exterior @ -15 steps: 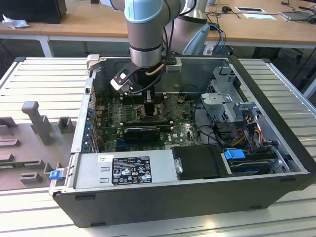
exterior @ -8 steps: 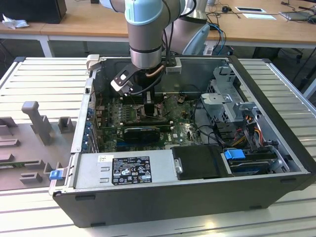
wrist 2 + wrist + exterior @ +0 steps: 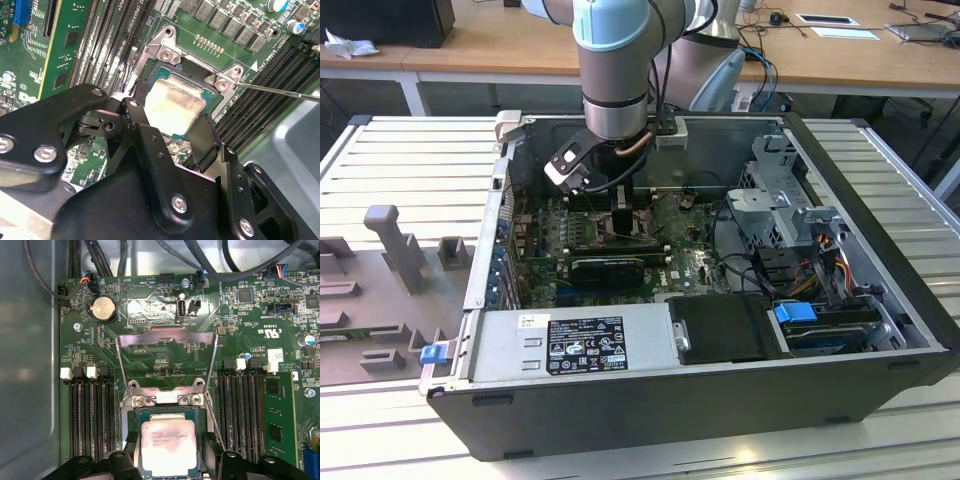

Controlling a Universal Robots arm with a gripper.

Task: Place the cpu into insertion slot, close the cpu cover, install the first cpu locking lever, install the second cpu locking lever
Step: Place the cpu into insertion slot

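Two gripper fingers [image 3: 202, 140] flank cpu [image 3: 172, 102] seated in insertion slot [image 3: 142, 86], jaws open slightly wider.

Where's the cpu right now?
In both wrist views the cpu is at the insertion slot, directly by the gripper, between the two memory slot banks; the cpu cover stands open beside it.

The computer case [image 3: 720, 410] is open only from above, and the arm [image 3: 610, 70] fills the middle of that opening. The power supply [image 3: 570, 345] walls the near side, the drive cage [image 3: 775, 195] the exterior view's right; the black card [image 3: 608, 268] sits just near of the arm. In the first wrist view we see the opened cpu cover [image 3: 167, 337] rising just beyond the cpu [image 3: 167, 447], with memory slots [image 3: 90, 415] hemming 2 sides.
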